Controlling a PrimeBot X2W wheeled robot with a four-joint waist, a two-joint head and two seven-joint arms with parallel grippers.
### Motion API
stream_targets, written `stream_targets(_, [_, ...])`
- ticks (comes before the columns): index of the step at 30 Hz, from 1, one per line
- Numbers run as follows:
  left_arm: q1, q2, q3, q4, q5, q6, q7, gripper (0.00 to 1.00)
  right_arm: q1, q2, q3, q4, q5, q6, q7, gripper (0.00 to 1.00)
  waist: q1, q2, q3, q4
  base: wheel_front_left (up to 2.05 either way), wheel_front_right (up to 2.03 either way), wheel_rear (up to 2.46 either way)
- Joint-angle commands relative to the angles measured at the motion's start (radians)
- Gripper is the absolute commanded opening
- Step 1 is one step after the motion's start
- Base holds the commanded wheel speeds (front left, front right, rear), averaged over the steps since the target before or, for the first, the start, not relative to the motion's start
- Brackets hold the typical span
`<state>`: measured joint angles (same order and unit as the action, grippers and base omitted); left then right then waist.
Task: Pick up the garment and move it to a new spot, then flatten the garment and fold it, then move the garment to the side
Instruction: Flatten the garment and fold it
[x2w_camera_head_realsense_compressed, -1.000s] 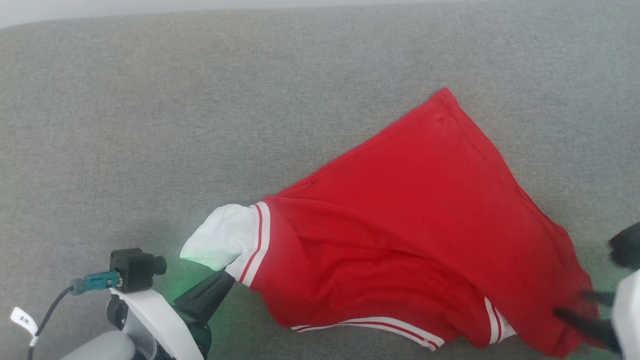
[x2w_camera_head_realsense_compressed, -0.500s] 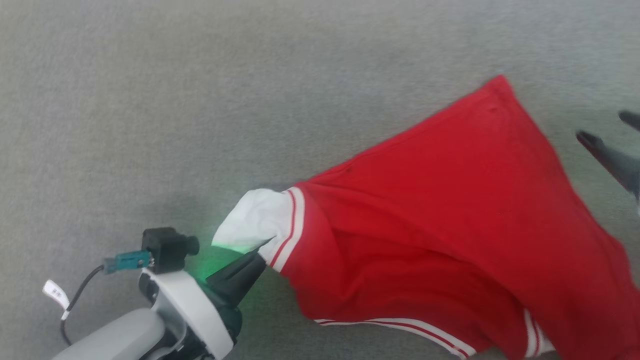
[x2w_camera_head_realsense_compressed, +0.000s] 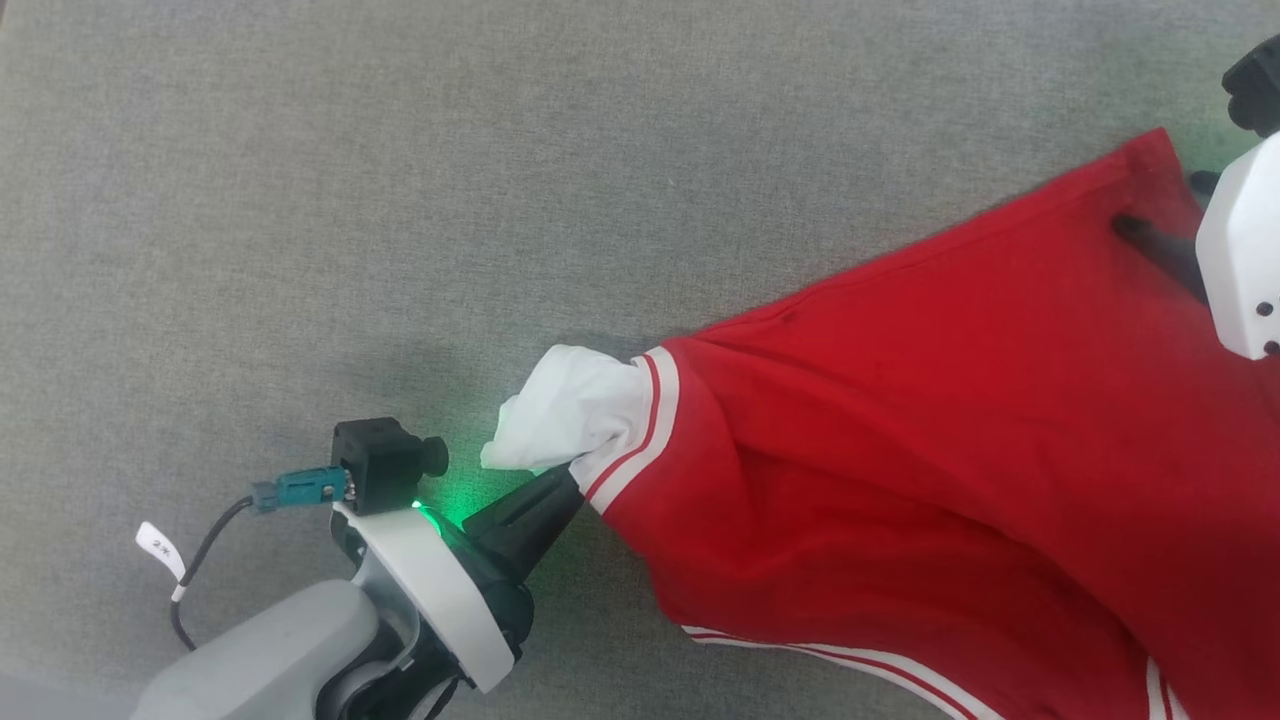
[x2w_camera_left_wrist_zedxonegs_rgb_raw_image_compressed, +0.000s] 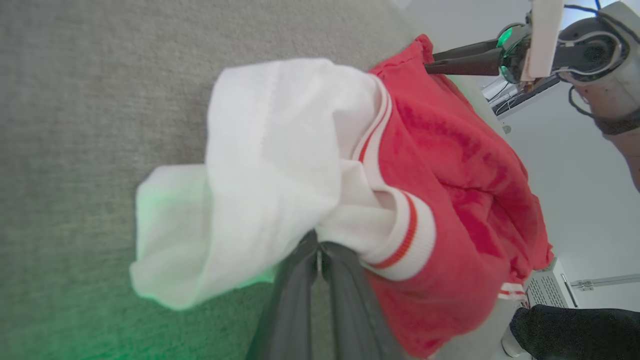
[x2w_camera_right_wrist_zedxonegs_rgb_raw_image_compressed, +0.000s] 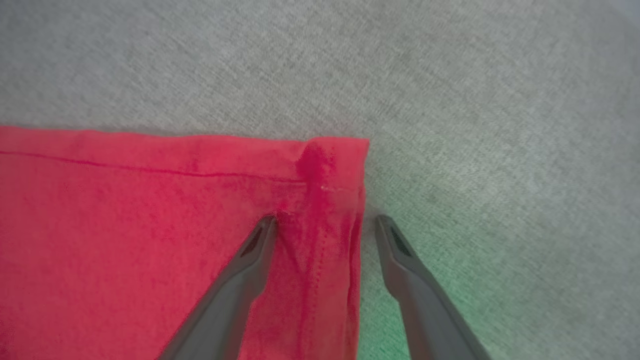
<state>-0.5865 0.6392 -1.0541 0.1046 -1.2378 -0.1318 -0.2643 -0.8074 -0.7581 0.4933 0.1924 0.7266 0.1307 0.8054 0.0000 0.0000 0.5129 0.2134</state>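
The garment (x2w_camera_head_realsense_compressed: 950, 420) is a red shirt with a white sleeve (x2w_camera_head_realsense_compressed: 570, 410) and red-white striped trim, spread on grey cloth. My left gripper (x2w_camera_head_realsense_compressed: 572, 475) is shut on the sleeve's cuff edge, and in the left wrist view its fingers (x2w_camera_left_wrist_zedxonegs_rgb_raw_image_compressed: 318, 250) pinch the white sleeve (x2w_camera_left_wrist_zedxonegs_rgb_raw_image_compressed: 275, 165). My right gripper (x2w_camera_head_realsense_compressed: 1158, 200) hangs open over the garment's far hem corner. In the right wrist view the right gripper (x2w_camera_right_wrist_zedxonegs_rgb_raw_image_compressed: 326, 220) straddles that corner's side edge (x2w_camera_right_wrist_zedxonegs_rgb_raw_image_compressed: 330, 165), one finger on the red cloth and one over the grey surface. The lettering is hidden.
A grey fabric surface (x2w_camera_head_realsense_compressed: 400, 200) lies under everything, with wide bare room to the left and far side. A cable with a white tag (x2w_camera_head_realsense_compressed: 160, 545) hangs from my left wrist. The left wrist view shows pale equipment (x2w_camera_left_wrist_zedxonegs_rgb_raw_image_compressed: 550, 290) beyond the surface's edge.
The head camera has shifted. My right gripper left the garment's near right end and now stands open over the far hem corner. The left gripper keeps hold of the sleeve.
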Motion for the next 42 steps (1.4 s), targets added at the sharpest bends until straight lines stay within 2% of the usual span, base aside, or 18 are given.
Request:
stream_targets(1, [0.001,-0.006,0.000,0.013,0.004,0.003,0.000,0.00,0.020,0.007,0.046,0.032,0.017,0.000,0.009,0.58,0.0000,0.0000,0.002,0.002,0.00,0.00,0.00])
stream_targets(2, [0.002,-0.006,0.003,0.015,0.003,0.003,0.000,0.00,0.019,0.003,0.060,0.038,0.028,0.000,0.008,0.27,0.0000,0.0000,0.001,0.001,0.00,0.00,0.00])
stream_targets(3, [0.003,-0.007,0.008,0.015,0.001,0.003,0.000,0.00,0.014,0.000,0.072,0.044,0.037,0.000,0.004,0.03,0.0000,0.0000,-0.002,-0.001,0.00,0.00,0.00])
stream_targets(4, [0.004,-0.008,0.015,0.014,-0.001,0.003,0.000,0.00,0.007,-0.002,0.078,0.047,0.044,0.000,-0.009,0.00,0.0000,0.0000,-0.006,-0.004,0.00,0.00,0.00])
stream_targets(9, [0.003,-0.006,0.051,0.004,-0.008,0.003,0.000,0.00,-0.035,-0.003,0.072,0.066,0.063,-0.001,-0.088,0.00,0.0000,0.0000,-0.024,-0.015,0.00,0.00,0.00])
stream_targets(15, [-0.026,0.007,0.137,0.001,-0.019,0.003,0.000,0.00,-0.092,0.037,0.002,0.135,0.090,-0.001,-0.250,0.00,0.0000,0.0000,-0.056,-0.050,0.00,0.00,0.00])
stream_targets(18, [-0.076,0.007,0.183,-0.008,-0.063,0.003,-0.001,0.00,-0.126,0.057,-0.051,0.187,0.099,-0.001,-0.306,0.00,0.0000,0.0000,-0.064,-0.070,0.00,0.00,0.00])
stream_targets(19, [-0.126,0.014,0.199,-0.017,-0.119,0.003,-0.001,0.00,-0.157,0.079,-0.095,0.229,0.107,-0.001,-0.337,0.00,0.0000,0.0000,-0.059,-0.088,0.00,0.00,0.00])
stream_targets(25, [-0.405,0.043,0.248,0.087,-0.218,0.003,0.065,0.00,-0.339,0.161,-0.251,0.390,0.038,-0.001,-0.458,0.00,0.0000,0.0000,0.002,-0.145,0.00,0.00,0.00])
stream_targets(27, [-0.523,0.049,0.282,0.171,-0.222,0.003,0.080,0.00,-0.425,0.193,-0.305,0.446,-0.005,-0.001,-0.511,0.00,0.0000,0.0000,0.026,-0.166,0.00,0.00,0.00])
stream_targets(35, [-0.954,0.013,0.394,0.447,-0.230,0.004,0.076,0.00,-0.725,0.309,-0.477,0.635,-0.140,-0.002,-0.733,0.00,0.0000,0.0000,0.069,-0.231,0.00,0.00,0.00])
stream_targets(39, [-1.052,0.004,0.421,0.460,-0.235,0.004,0.044,0.00,-0.787,0.320,-0.503,0.687,-0.178,-0.005,-0.789,0.00,0.0000,0.0000,0.067,-0.240,0.00,0.00,0.00])
stream_targets(42, [-1.020,0.009,0.439,0.420,-0.274,0.004,0.030,0.00,-0.787,0.317,-0.493,0.714,-0.189,-0.005,-0.799,0.00,0.0000,0.0000,0.061,-0.240,0.00,0.00,0.00])
